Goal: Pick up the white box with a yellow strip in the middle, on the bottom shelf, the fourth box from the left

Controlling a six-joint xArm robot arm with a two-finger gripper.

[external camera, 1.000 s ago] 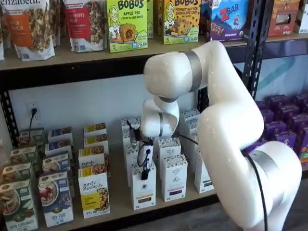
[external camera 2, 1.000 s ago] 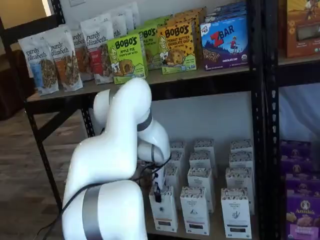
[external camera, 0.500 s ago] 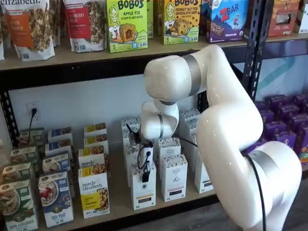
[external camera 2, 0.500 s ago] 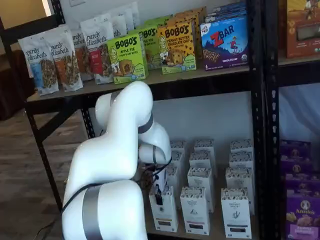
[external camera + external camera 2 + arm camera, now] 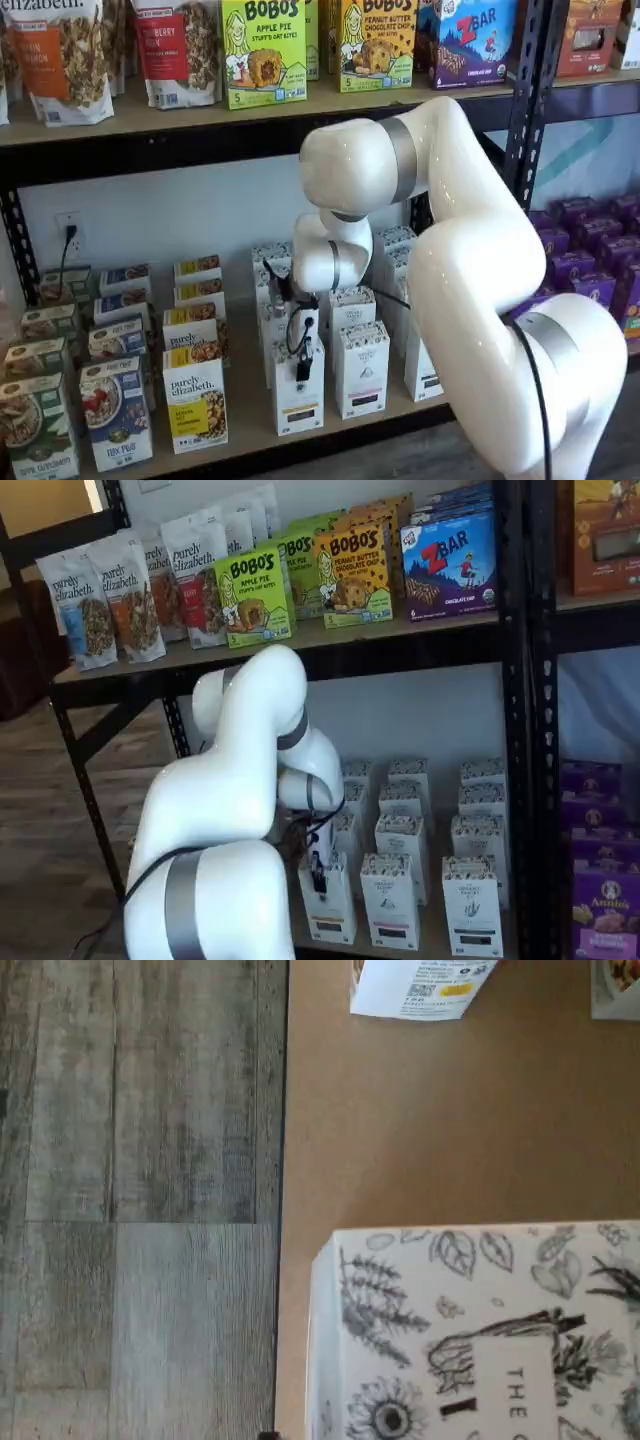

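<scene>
The white box (image 5: 298, 398) stands at the front of its row on the bottom shelf (image 5: 250, 422), also visible in a shelf view (image 5: 328, 905). My gripper (image 5: 300, 372) hangs right over its top, and one black finger (image 5: 317, 872) shows against the box's upper front. The jaws stand wide apart around the top of the box and are open. The box rests on the board. In the wrist view its leaf-and-flower patterned top (image 5: 480, 1340) is close below, near the shelf's front edge (image 5: 283, 1160).
White cartons with a dark strip (image 5: 361, 368) stand directly to the right and in rows behind. A "purely elizabeth" box (image 5: 195, 400) stands to the left across a gap of bare board. The arm passes in front of the upper shelf's edge. Wood floor (image 5: 140, 1200) lies beyond the shelf edge.
The wrist and gripper have sunk a little lower onto the white box. The box has not moved.
</scene>
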